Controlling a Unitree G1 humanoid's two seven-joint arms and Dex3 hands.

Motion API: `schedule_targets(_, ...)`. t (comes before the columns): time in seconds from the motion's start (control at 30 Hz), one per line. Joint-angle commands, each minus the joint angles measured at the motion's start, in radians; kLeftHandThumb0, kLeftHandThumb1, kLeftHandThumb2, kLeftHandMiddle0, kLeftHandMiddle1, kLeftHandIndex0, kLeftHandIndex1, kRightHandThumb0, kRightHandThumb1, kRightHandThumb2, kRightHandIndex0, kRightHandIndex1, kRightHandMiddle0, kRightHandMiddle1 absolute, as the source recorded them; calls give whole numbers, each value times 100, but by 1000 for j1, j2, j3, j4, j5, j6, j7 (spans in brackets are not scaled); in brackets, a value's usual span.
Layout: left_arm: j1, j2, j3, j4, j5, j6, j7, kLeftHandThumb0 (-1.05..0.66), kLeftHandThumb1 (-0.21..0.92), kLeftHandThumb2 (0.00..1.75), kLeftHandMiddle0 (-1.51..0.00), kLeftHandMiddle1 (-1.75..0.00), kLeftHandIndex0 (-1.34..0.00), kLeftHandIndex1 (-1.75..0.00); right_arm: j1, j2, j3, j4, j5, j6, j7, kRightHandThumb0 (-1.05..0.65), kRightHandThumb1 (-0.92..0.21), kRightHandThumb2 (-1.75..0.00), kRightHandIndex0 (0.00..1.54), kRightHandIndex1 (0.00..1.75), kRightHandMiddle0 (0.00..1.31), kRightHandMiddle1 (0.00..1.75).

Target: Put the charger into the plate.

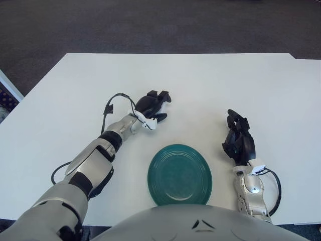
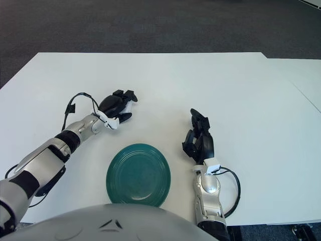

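The dark green plate [image 1: 179, 173] sits on the white table near the front edge, with nothing in it. My left hand [image 1: 154, 104] is stretched out over the table, behind and to the left of the plate, well apart from it. A small white patch [image 2: 127, 106] shows inside that hand's grip; I cannot tell whether it is the charger or bare table. No charger shows plainly anywhere else. My right hand [image 1: 238, 138] shows to the right of the plate, fingers relaxed and pointing away from me, holding nothing.
The white table [image 1: 210, 85] runs wide behind and to both sides of the hands. A black cable [image 1: 114, 100] loops off my left wrist. Dark carpet [image 1: 160, 25] lies beyond the far edge.
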Motion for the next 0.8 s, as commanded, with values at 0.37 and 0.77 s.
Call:
schedule_targets(0.37, 148, 24, -46, 8, 40, -24, -24, 0, 17, 148, -70, -171, -52, -175, 90, 16, -9, 84, 3, 23, 0, -83, -92, -93, 22, 1, 0, 72)
schedule_targets(0.77, 232, 185, 150, -687, -31, 72, -203, 0, 16, 150, -70, -174, -52, -175, 84, 23, -12, 90, -3, 36, -11, -81, -92, -94, 25, 1, 0, 74)
